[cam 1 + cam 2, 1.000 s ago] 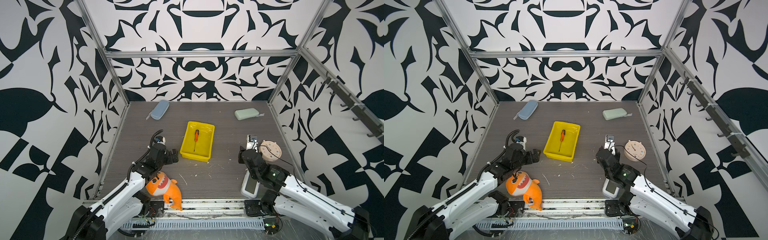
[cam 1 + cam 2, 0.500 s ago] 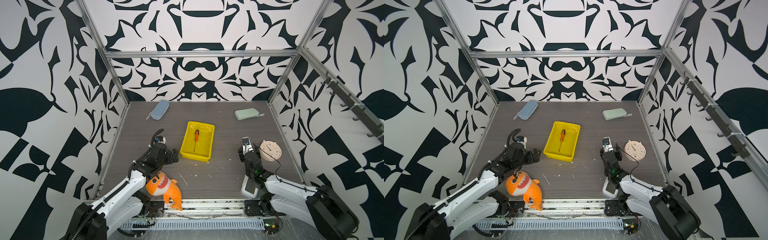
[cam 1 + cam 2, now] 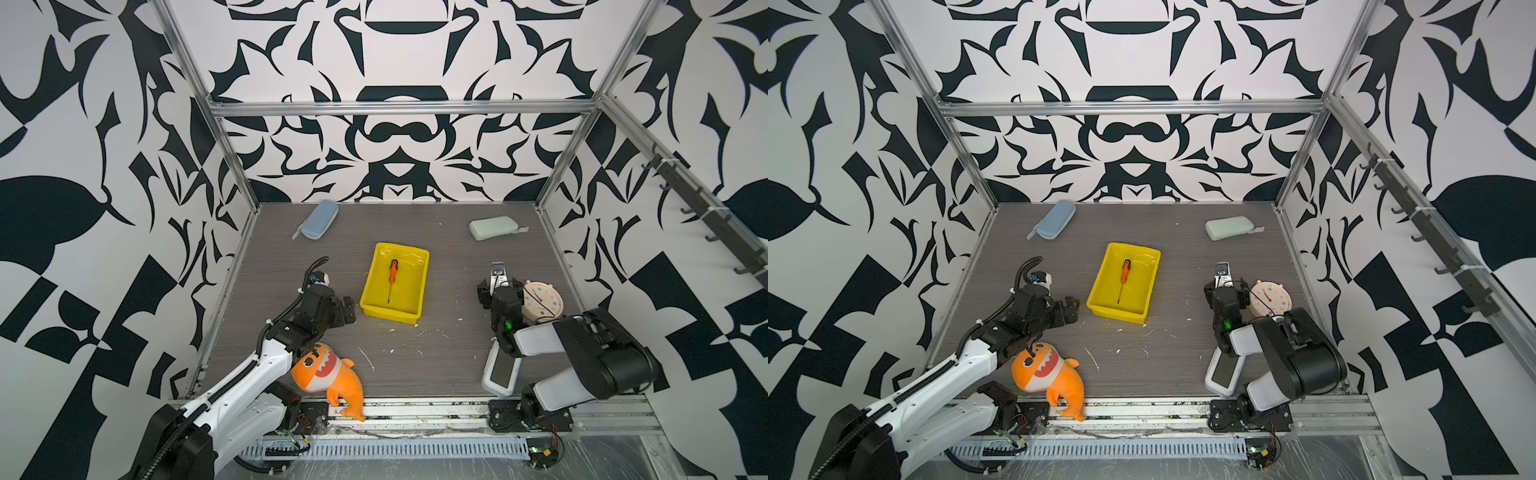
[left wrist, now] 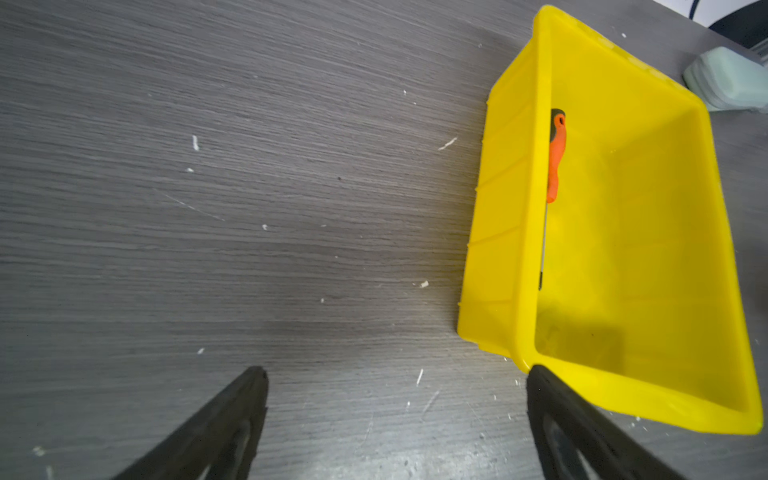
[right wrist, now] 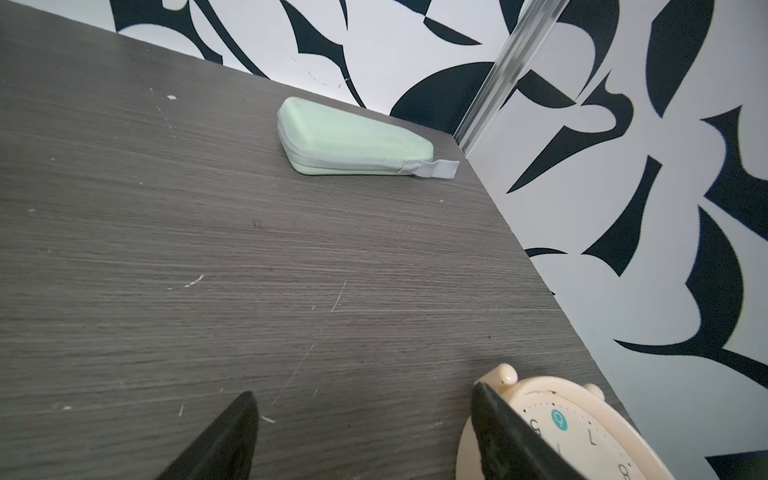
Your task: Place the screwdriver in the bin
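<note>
I see the screwdriver (image 3: 392,276) lying inside the bin (image 3: 409,291), near the middle of the surface (image 4: 249,166). Its black-capped orange handle points toward the back wall and its thin shaft toward the near rim, closer to the bin's left wall than its right. My left arm stretches forward from its base at the near left, low over the surface. The left gripper (image 4: 395,374) aims at the bin's near left corner, its jaws spread wide with nothing between them. One fingertip sits just at that corner, and I cannot tell whether it touches. An orange shark plush (image 3: 324,370) lies beside this arm's forearm. My right arm is folded, its elbow bulked up near the base and its forearm reaching forward. The right gripper (image 5: 361,395) faces the back wall and the green case (image 5: 353,141), jaws wide and empty. One finger is right against the edge of the cream alarm clock (image 5: 582,432).
</note>
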You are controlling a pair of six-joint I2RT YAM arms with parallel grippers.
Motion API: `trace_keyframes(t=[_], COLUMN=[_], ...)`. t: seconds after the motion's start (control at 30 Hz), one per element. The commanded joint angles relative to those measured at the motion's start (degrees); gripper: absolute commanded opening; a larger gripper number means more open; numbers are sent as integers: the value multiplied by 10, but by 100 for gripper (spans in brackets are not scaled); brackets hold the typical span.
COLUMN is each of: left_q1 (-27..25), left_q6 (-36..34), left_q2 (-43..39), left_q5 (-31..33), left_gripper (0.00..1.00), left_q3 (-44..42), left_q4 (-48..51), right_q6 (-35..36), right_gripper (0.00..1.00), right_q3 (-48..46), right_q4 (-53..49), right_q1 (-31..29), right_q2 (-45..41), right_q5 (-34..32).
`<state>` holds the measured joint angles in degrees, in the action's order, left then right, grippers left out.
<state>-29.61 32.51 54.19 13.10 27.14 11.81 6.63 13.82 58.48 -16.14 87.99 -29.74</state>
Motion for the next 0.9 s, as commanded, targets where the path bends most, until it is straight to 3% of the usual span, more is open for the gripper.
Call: trace_keyframes(t=[0.0, 0.1, 0.2, 0.23, 0.33, 0.47, 0.57, 0.6, 0.7, 0.77, 0.87], left_q1=[0, -1, 0, 0, -1, 0, 0, 3, 37, 69, 123], left_q6=[10, 14, 15, 13, 9, -44, -139, -206, -369, -375, -336], left_q2=[0, 6, 15, 18, 24, 23, 34, 45, 93, 121, 152], left_q5=[33, 42, 51, 57, 101, 252, 411, 442, 405, 360, 287], left_gripper=[100, 100, 100, 100, 100, 100, 100, 100, 100, 100, 100], left_q3=[17, 19, 22, 24, 37, 78, 62, 38, -42, -64, -70], left_q4=[6, 7, 13, 18, 38, 40, -81, -168, -405, -469, -481], right_q6=[-21, -25, -30, -37, -41, -43, -43, -43, -43, -43, -43], right_gripper=[85, 88, 87, 100, 100, 100, 100, 100, 100, 100, 100], right_q3=[-9, -17, 7, 24, 31, 34, 34, 34, 34, 34, 34], right_q4=[90, 174, 85, 49, 42, 36, 37, 37, 38, 38, 38], right_q1=[8, 31, 28, 33, 37, 37, 37, 38, 38, 37, 37], right_q2=[-4, 57, 31, 28, 30, 30, 30, 30, 30, 30, 30], right_q5=[3, 8, 18, 24, 17, 16, 16, 17, 16, 16, 16])
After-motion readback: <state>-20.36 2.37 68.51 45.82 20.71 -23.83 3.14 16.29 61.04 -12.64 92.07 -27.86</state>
